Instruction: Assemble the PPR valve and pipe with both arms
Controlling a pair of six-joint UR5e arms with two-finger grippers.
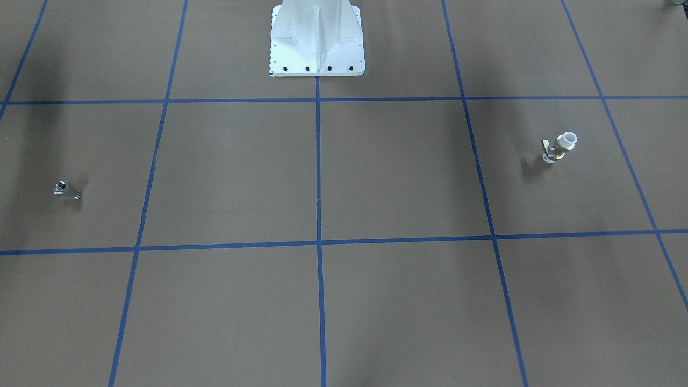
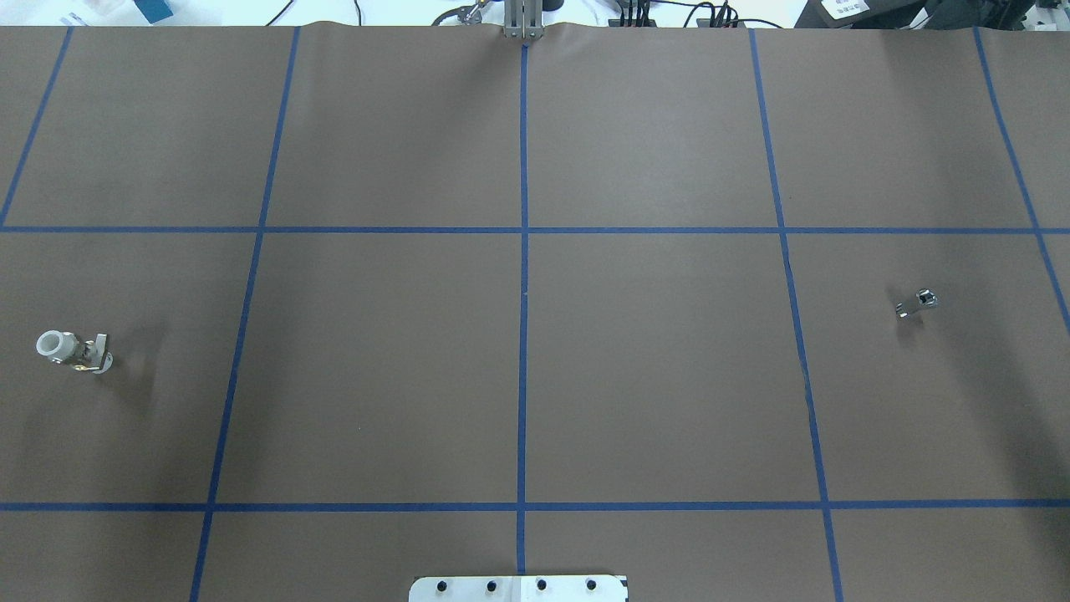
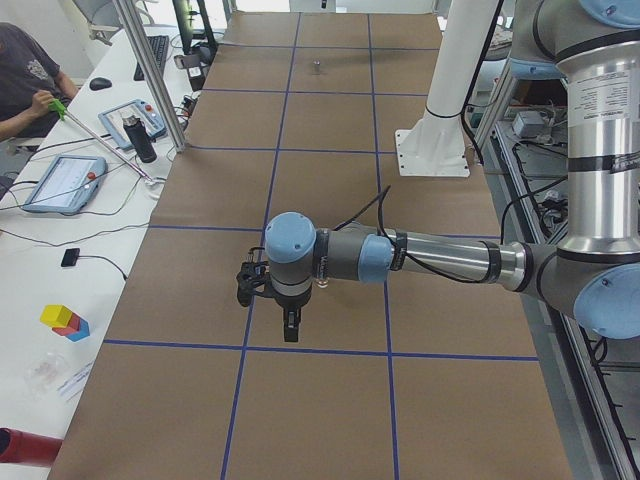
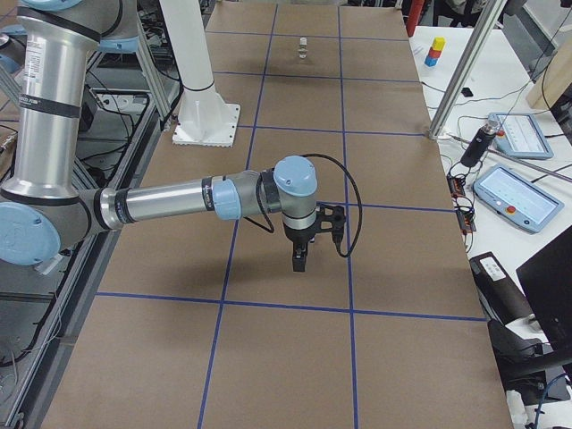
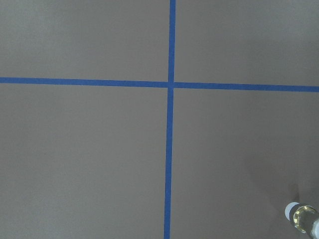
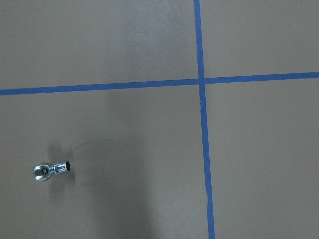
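The PPR valve [image 2: 73, 349], brass with a white ring end, lies on the brown mat at the robot's far left; it also shows in the front view [image 1: 559, 148], far off in the right side view [image 4: 304, 46], and at the lower right corner of the left wrist view [image 5: 301, 218]. The chrome pipe [image 2: 916, 303] lies at the far right, also in the front view [image 1: 67, 190], the right wrist view [image 6: 50, 170] and the left side view [image 3: 317, 68]. The left gripper [image 3: 291, 333] and right gripper [image 4: 299, 264] hang above the mat, pointing down. I cannot tell whether either is open or shut.
The white bolted pedestal [image 1: 317, 48] stands at the robot's edge of the mat. Blue tape lines [image 2: 523, 251] divide the mat into squares. A side bench holds tablets [image 4: 523, 197], a black bottle [image 3: 142, 140] and coloured blocks [image 3: 65, 320]. An operator [image 3: 25, 80] sits there.
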